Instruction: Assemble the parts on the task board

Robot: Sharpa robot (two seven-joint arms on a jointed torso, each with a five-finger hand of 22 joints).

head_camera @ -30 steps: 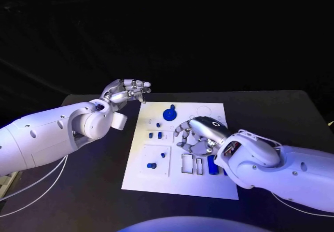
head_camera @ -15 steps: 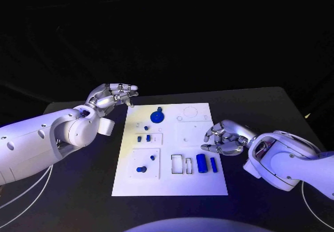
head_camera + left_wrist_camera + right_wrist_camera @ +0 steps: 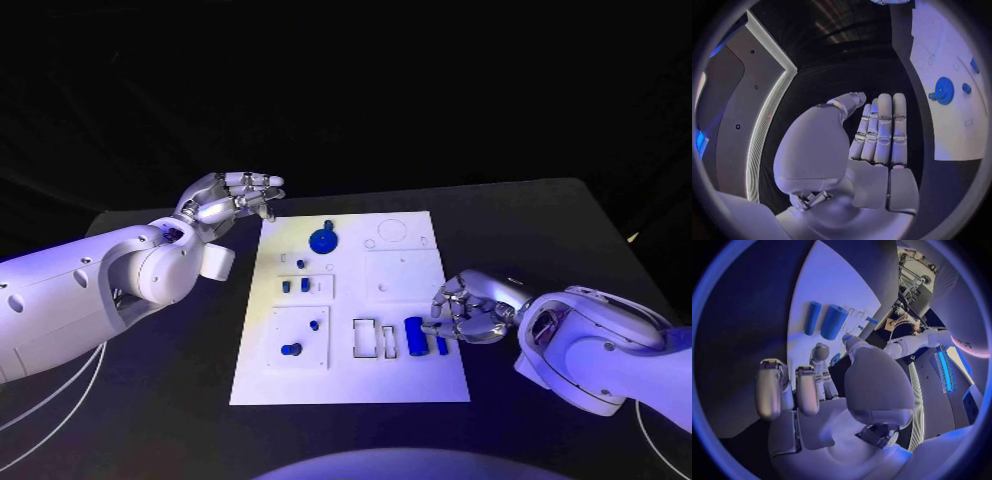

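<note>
Currently the right hand (image 3: 469, 310) hovers with curled fingers, grasping nothing, just beside two blue cylinders (image 3: 417, 336) on the task board (image 3: 404, 270). Left hand (image 3: 231, 198) is released, fingers extended, off the board's far corner above the bench (image 3: 548, 230).

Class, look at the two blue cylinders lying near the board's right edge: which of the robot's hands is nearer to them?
The right hand. It sits right beside the blue cylinders, at the white board's right edge. The left hand hovers off the board's far left corner, well away.

A robotics lab: black-draped table (image 3: 548, 220), white task board (image 3: 404, 385).
</note>
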